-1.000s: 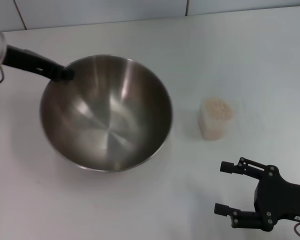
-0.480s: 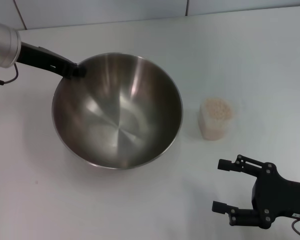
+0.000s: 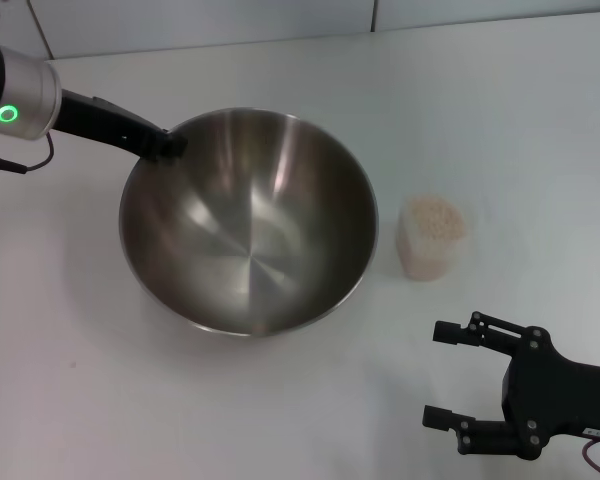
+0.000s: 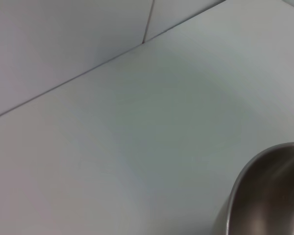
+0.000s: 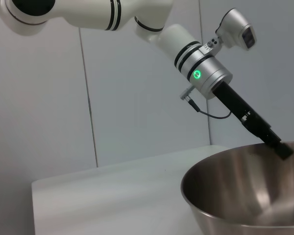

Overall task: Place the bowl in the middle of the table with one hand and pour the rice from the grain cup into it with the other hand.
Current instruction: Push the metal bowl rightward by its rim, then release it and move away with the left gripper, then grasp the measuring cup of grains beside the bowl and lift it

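Note:
The steel bowl (image 3: 248,220) is tilted over the white table (image 3: 500,110), left of centre. My left gripper (image 3: 165,145) is shut on its far-left rim and holds it. The bowl also shows in the left wrist view (image 4: 272,196) and in the right wrist view (image 5: 245,196), where the left gripper (image 5: 281,149) clamps the rim. The clear grain cup (image 3: 430,238), full of beige rice (image 3: 433,216), stands upright just right of the bowl, apart from it. My right gripper (image 3: 445,375) is open and empty, near the front right, a little in front of the cup.
A grey wall with panel seams (image 3: 373,15) runs along the table's far edge. The table's left front and far right are bare white surface.
My left gripper has carried the bowl to the right, closer to the cup. My right gripper has barely shifted. The cup has not moved.

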Controlling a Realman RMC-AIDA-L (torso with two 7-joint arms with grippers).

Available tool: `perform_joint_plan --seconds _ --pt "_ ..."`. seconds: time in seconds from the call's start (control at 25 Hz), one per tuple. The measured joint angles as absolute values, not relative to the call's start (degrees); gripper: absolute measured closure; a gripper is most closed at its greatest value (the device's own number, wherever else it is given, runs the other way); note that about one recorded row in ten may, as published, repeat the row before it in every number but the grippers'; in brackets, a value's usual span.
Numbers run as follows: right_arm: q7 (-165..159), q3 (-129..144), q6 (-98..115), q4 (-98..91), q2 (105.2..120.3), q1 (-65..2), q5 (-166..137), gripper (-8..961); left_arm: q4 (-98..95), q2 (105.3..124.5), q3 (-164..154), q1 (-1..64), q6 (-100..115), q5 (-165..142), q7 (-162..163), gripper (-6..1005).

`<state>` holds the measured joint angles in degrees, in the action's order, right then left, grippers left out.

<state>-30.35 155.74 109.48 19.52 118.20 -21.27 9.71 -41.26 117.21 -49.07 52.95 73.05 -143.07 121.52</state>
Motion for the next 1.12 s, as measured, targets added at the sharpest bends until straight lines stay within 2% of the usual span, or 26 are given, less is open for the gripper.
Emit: perform_joint_plan --seconds 0.28,0.4,0.52,0.6,0.68,0.72,0.76,0.92,0.96,1.12 --pt "-30.5 155.5 109.5 19.5 118.21 -21.2 10.0 114 -48.7 118.16 -49.1 50.5 74.4 -140.6 118.1 865" --pt "-30.5 155.3 109.5 19.5 118.24 -21.1 10.2 114 -54.1 118.16 -49.1 47.3 76.2 -135.7 115.4 792" --pt "-31.1 154.6 109.4 19.5 118.27 -21.0 10.9 114 -54.1 118.16 -49.1 47.3 76.2 -135.7 115.4 719" --pt "-31.9 153.4 109.4 19.5 118.28 -20.5 12.2 115 -64.6 118.19 -50.5 38.3 82.1 -127.7 106.9 670" --pt "-32.3 150.1 109.3 20.1 118.41 -19.0 14.2 117 -64.6 118.19 -50.5 38.3 82.1 -127.7 106.9 621" --pt "-32.3 150.1 109.3 20.1 118.41 -19.0 14.2 120 -71.7 118.17 -54.0 30.6 86.2 -124.3 102.7 597" --pt "-32.5 148.5 109.1 20.3 118.51 -18.5 14.7 122 -75.9 118.16 -55.8 26.2 87.4 -123.0 101.7 448" --pt "-33.6 139.2 105.2 20.3 118.96 -16.7 17.6 132 -77.6 118.17 -56.6 24.1 87.8 -122.3 101.5 329" --pt "-33.8 137.0 103.7 20.0 119.04 -16.5 17.9 135 -81.9 118.19 -58.5 18.6 89.0 -120.9 101.2 299" --pt "-33.8 129.8 97.8 18.5 119.23 -16.2 18.4 144 -82.2 118.25 -58.9 17.4 89.2 -120.6 101.0 218"
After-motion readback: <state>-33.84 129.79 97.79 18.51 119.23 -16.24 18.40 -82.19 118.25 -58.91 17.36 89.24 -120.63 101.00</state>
